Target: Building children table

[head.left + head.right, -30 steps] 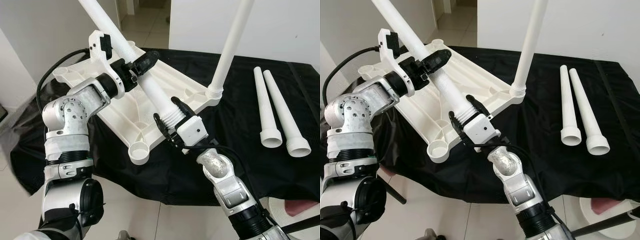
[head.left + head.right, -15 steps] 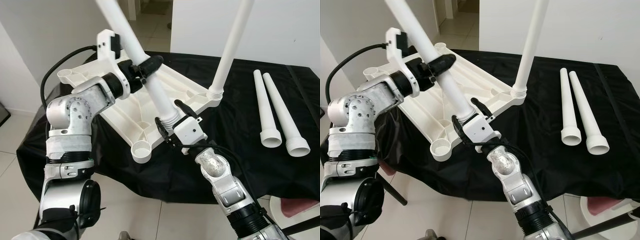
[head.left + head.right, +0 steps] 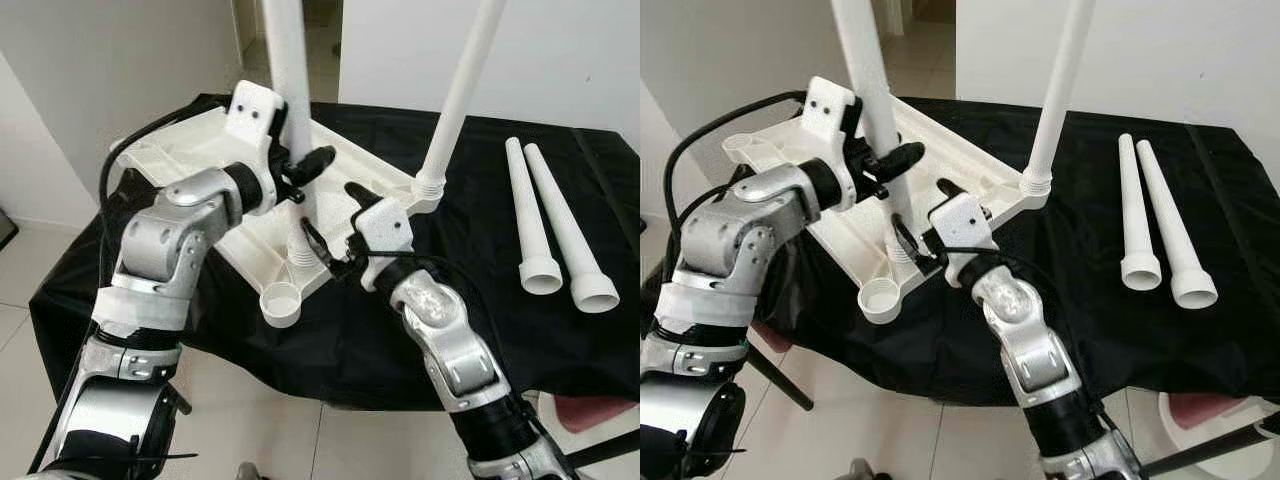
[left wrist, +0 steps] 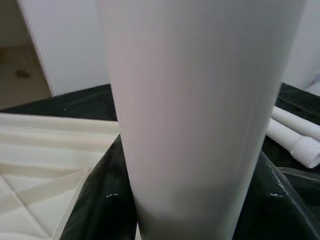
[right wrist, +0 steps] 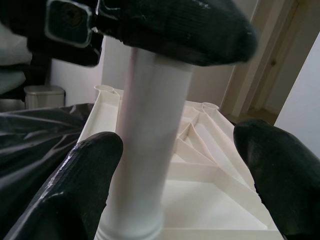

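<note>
Where the head views look down on the black-draped worktop (image 3: 400, 340), the white plastic tabletop panel (image 3: 200, 160) lies upside down on it with its ribbed underside up, and a long white plastic tube leg (image 3: 288, 90) stands nearly upright over the panel's near edge, its top cut off by the frame; the left pincer (image 3: 308, 165) is clamped round this leg partway up, while the right pincer (image 3: 335, 225) sits lower by the leg's threaded foot, its fingers spread to either side; a second white leg (image 3: 460, 95) already stands in the far corner socket, an open round socket (image 3: 281, 300) shows at the near corner, and two loose white legs (image 3: 560, 230) lie side by side on the cloth to the right; the left wrist view adds only the leg's smooth shaft up close between the dark fingers (image 4: 100, 205); the right wrist view shows the gap between its fingers (image 5: 85, 180) and the shaft, with the panel's ribs behind; whether the foot is seated in a socket is hidden by the pincers.
</note>
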`<state>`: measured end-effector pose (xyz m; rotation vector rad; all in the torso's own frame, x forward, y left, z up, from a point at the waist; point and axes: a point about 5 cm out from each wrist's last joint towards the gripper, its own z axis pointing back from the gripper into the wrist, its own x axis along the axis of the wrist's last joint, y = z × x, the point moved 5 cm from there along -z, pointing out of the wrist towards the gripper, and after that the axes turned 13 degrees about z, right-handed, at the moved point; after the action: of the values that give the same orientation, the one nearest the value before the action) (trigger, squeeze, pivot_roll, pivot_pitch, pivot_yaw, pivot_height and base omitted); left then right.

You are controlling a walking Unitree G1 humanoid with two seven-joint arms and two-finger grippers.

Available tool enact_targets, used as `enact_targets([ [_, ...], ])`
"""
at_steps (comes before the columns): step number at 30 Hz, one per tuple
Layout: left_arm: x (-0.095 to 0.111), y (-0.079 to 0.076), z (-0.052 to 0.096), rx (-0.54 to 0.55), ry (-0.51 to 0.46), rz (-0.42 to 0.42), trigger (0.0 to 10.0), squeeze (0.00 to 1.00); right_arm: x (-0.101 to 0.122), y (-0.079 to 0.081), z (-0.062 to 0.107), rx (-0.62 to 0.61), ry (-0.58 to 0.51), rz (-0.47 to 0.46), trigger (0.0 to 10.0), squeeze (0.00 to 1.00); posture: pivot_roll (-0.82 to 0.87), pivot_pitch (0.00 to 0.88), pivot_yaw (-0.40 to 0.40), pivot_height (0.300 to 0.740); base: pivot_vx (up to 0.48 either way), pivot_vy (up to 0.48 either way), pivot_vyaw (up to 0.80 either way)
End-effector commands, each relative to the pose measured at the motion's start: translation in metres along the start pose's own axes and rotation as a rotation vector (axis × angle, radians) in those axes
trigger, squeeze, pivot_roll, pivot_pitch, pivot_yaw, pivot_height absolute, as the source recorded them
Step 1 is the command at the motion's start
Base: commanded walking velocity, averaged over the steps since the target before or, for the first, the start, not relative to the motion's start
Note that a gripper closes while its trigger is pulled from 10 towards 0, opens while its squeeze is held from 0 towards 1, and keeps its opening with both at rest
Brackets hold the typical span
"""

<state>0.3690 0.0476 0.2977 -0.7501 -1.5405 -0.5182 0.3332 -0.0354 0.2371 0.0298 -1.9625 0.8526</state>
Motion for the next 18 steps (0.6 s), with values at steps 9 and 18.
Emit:
enact_targets([
  [9, 0.01, -0.042, 0.007, -0.264, -0.023, -0.066, 0.0, 0.0, -0.002, 0.006, -0.016, 0.018, 0.048, -0.144, 10.0, 0.0, -0.09, 0.074, 0.055, 0.74, 0.0, 0.0, 0.0],
  [18, 0.007, -0.047, 0.009, -0.289, -0.015, -0.095, 0.0, 0.0, -0.002, 0.005, -0.02, 0.025, 0.062, -0.163, 10.0, 0.0, -0.09, 0.078, 0.053, 0.74, 0.0, 0.0, 0.0],
])
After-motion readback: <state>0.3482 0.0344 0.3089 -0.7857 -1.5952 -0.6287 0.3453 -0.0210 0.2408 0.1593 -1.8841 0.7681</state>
